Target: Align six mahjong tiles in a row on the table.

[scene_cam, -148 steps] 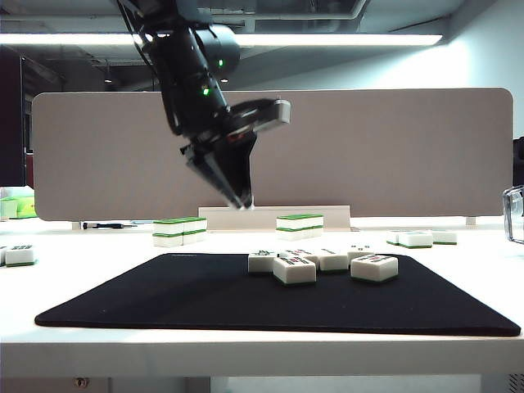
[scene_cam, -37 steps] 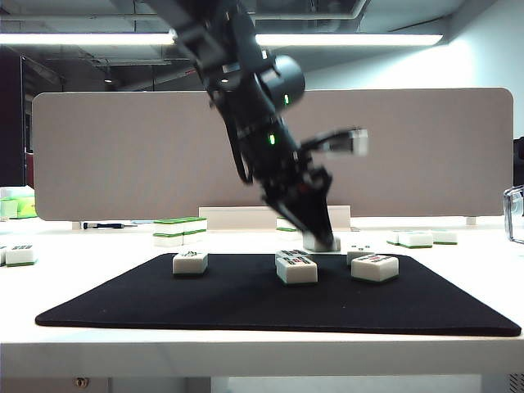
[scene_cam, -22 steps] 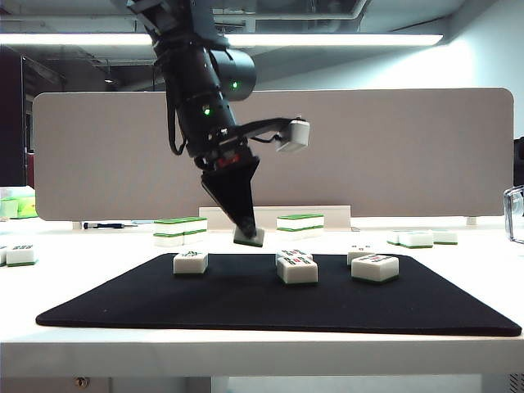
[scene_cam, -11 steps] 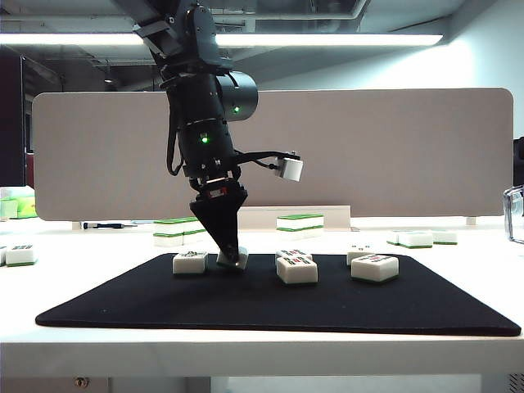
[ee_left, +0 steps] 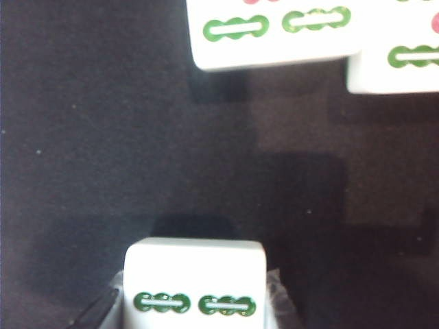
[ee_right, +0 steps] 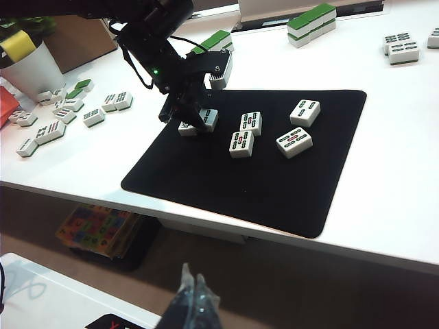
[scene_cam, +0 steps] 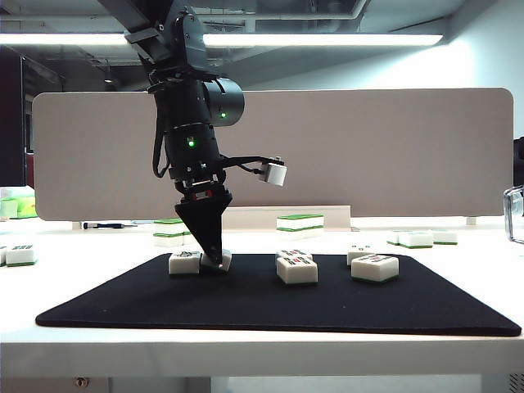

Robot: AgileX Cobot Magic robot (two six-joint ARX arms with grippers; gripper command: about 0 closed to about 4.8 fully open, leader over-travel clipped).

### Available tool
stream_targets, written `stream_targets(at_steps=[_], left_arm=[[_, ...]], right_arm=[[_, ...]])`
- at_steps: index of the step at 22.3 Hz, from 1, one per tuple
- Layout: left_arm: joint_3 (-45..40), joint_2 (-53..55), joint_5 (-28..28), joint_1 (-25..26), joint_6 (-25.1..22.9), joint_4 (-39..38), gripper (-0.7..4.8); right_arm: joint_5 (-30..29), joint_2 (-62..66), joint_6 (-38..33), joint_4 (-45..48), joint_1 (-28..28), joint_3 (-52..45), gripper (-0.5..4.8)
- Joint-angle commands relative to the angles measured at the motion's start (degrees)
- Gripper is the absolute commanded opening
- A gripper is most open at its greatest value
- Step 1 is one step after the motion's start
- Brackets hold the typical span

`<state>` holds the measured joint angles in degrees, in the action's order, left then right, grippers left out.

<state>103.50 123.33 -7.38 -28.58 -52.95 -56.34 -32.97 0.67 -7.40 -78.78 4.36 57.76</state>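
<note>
My left gripper [scene_cam: 211, 260] points straight down, part open around a white mahjong tile [scene_cam: 221, 260] at the level of the black mat. The left wrist view shows that tile [ee_left: 194, 284] between the fingertips, green bar marks facing up. It sits right beside another tile [scene_cam: 184, 262] on its left. Several more tiles lie on the mat to the right, such as one [scene_cam: 295, 268] and another [scene_cam: 374, 267]. My right gripper [ee_right: 192, 291] is shut and empty, raised in front of the table [scene_cam: 246, 352].
The black mat [scene_cam: 246, 307] covers the table's middle. Green-topped tile stacks [scene_cam: 299, 222] [scene_cam: 176, 232] stand along the back by the grey divider [scene_cam: 393, 147]. Loose tiles [ee_right: 62, 116] and a white cup [ee_right: 31, 68] sit at the left, more tiles [scene_cam: 417, 238] at the right.
The left gripper has carried its tile leftwards and down, from above the mat's back edge to the mat beside the leftmost tile. The right arm has not moved.
</note>
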Motion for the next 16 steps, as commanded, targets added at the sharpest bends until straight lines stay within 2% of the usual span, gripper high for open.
stream_targets(at_steps=[1,10,13,16], left_arm=[[0.1,-0.1,-1.0,0.0,-0.2,-2.0,2.09],[0.1,-0.1,-1.0,0.0,1.0,-2.8,2.20],[0.2,-0.1,-1.0,0.0,1.3,-2.8,3.14],[0.3,-0.1,-0.8,0.0,1.3,-2.8,3.14]], right_arm=[[0.0,-0.7,0.2,0.6,0.0,0.2,-0.01],[0.0,-0.7,0.2,0.6,0.0,0.2,-0.01],[0.0,-0.7,0.2,0.6,0.0,0.2,-0.01],[0.0,-0.7,0.2,0.6,0.0,0.2,-0.01]])
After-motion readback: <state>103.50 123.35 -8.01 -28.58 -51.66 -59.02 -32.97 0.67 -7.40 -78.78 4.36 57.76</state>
